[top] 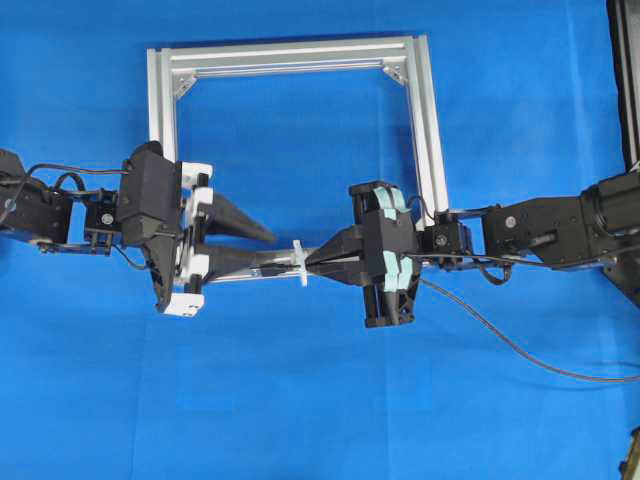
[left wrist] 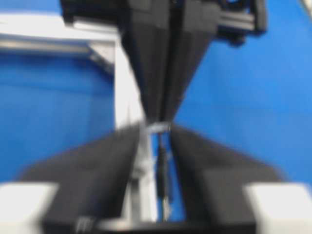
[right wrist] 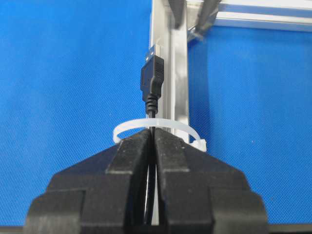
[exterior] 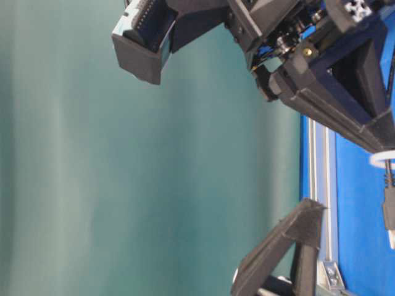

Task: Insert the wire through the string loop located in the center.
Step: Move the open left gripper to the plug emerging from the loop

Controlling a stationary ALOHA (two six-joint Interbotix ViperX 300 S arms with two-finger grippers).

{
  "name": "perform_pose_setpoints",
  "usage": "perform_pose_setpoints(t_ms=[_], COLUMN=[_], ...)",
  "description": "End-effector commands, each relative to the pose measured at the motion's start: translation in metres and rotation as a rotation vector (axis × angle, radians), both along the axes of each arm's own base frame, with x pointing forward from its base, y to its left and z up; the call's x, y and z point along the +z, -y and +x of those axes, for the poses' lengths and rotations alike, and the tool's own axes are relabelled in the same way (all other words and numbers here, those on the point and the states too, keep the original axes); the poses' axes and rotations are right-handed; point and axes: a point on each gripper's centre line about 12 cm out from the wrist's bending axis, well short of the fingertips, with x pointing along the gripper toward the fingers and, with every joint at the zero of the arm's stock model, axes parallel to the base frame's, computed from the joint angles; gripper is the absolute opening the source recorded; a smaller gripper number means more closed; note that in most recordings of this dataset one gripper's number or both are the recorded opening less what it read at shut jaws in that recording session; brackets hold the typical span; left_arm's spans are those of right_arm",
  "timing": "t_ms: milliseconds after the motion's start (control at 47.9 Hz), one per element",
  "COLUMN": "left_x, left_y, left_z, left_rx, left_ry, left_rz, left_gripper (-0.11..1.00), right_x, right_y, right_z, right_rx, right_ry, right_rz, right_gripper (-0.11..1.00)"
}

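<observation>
Two grippers are seen over the blue table point(top: 300, 400), with one silver frame point(top: 160, 90), one white string loop point(top: 299, 262) and one wire point(top: 520, 345) counted. In the overhead view the frame is laid flat as an open square; its far bar, left bar and right bar are in plain sight, and the near bar is largely covered by the two arms. The string loop is found at the middle of that near bar, sticking out crosswise, between the two grippers. The right gripper point(top: 312, 260) is brought in from the right, and its jaws are pressed together on the wire just at the loop. In the right wrist view the plug point(right wrist: 151, 78) is shown already through the loop point(right wrist: 156, 127), its silvery tip pointed away from the right gripper along the frame bar, which in the overhead view is leftward; the wire's long axis is thus laid along the near bar. Behind the right gripper, the wire is trailed off to the right edge of the table in a slack curve. The left gripper point(top: 262, 250) is held at the left of the loop with its jaws apart, one finger on either side of the plug, as seen in the blurred left wrist view point(left wrist: 163, 170); whether the plug is touched cannot be told.
</observation>
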Motion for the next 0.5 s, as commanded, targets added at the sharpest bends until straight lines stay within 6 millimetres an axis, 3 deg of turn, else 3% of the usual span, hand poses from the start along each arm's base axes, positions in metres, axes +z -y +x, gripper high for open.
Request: perform_pose_setpoints(t_ms=[0,125,209,481], left_x=[0.0111,0.0097,0.0083,0.0057], left_y=[0.0006,0.0047,0.0059,0.0068], left_z=[0.0045,0.0046,0.0048,0.0105], left_rx=[0.004,-0.006,-0.01,-0.011], left_ry=[0.036,0.021,0.004,-0.028], left_rz=[-0.024,-0.035,-0.035,-0.031], left_gripper=[0.37,0.75,0.9,0.92], right_x=[0.0122,0.0122,0.0122,0.0118], right_y=[-0.0011,-0.0005,-0.0012,-0.0012], right_z=[0.0055,0.0056,0.0055,0.0051], right_rx=[0.002,0.0,0.003,0.003], right_ry=[0.044,0.044,0.044,0.043], right_rz=[0.003,0.003,0.002,0.002], right_gripper=[-0.02,-0.02,-0.02,-0.02])
